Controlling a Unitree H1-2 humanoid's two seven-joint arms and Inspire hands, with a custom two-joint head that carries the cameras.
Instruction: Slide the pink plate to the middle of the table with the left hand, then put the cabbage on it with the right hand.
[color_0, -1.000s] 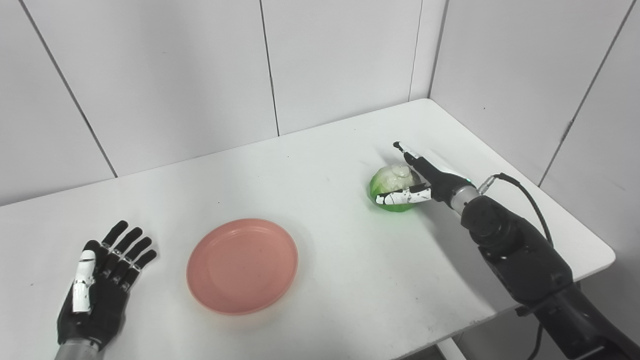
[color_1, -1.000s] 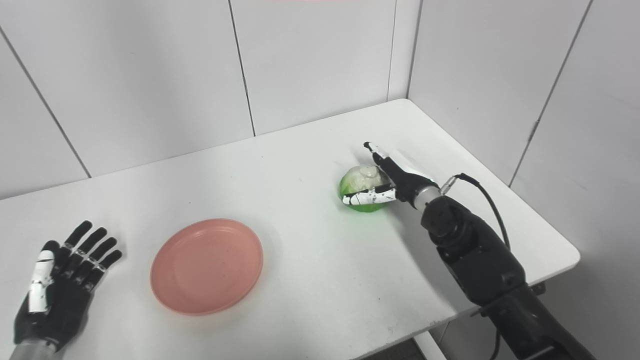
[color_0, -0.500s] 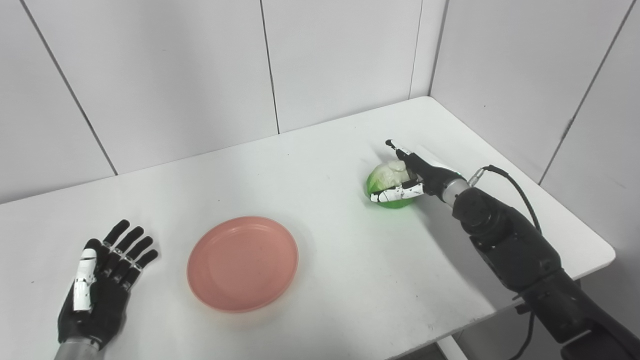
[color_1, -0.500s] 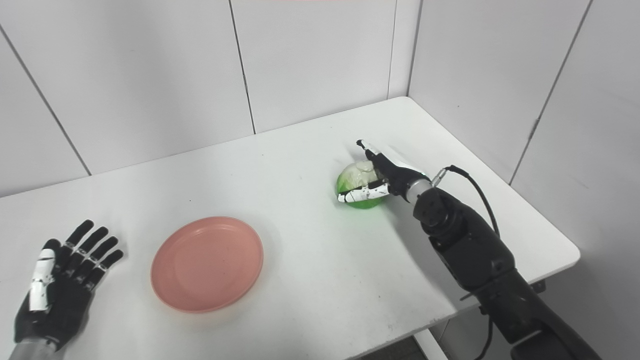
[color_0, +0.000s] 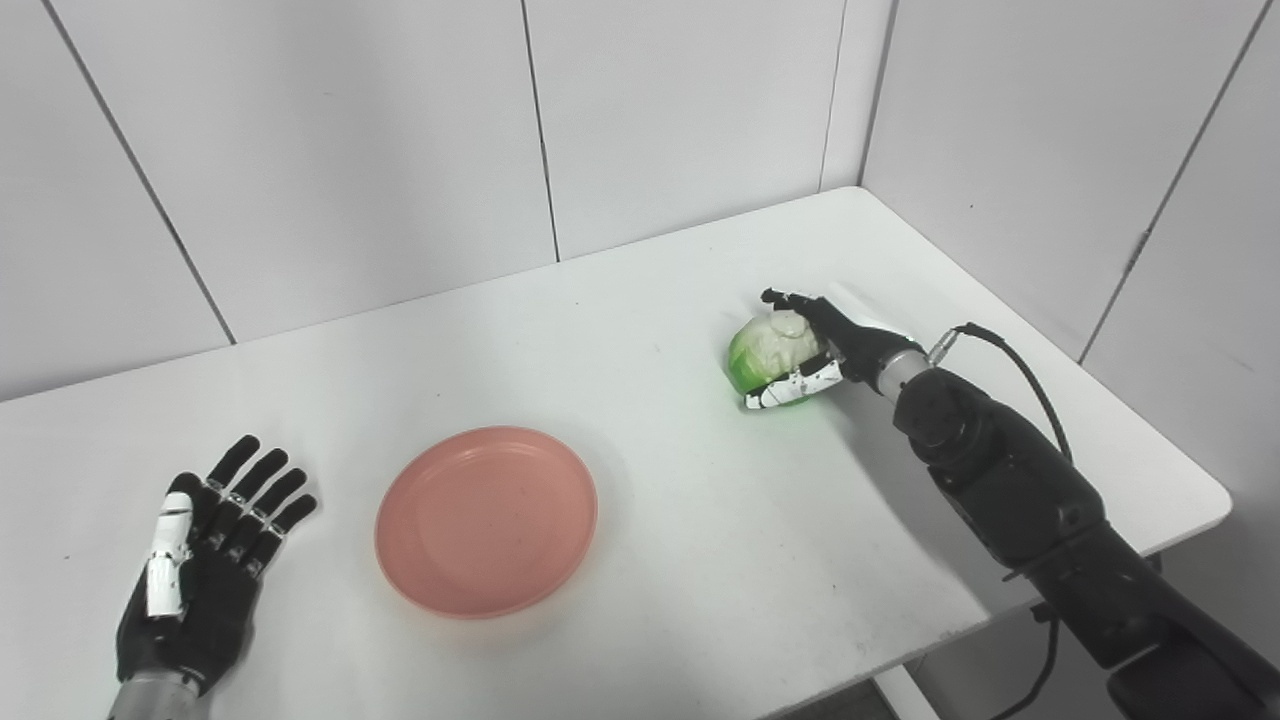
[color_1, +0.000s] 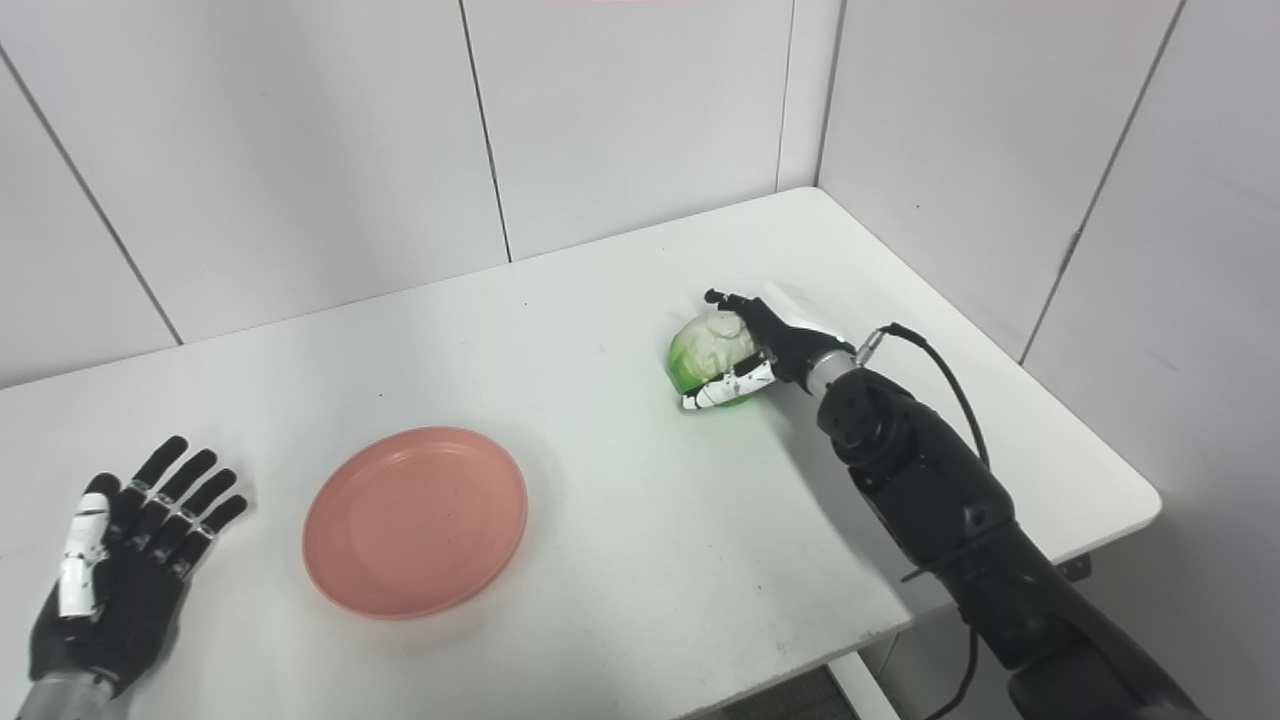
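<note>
Over at the table's (color_0: 660, 560) seven o'clock our left hand (color_0: 200, 575) lay flat, palm up, fingers spread, holding nothing. Just beside it, toward six o'clock, sat the pink plate (color_0: 486, 519), bare. Out at three o'clock the cabbage (color_0: 765, 352) rested in our right hand (color_0: 815, 345), fingers curled over its far side and the thumb pressed under its near side, the forearm reaching in low from four o'clock. We judged the cabbage light, round and somewhat slick, likely to roll, so wrapping its widest part seemed safest.
</note>
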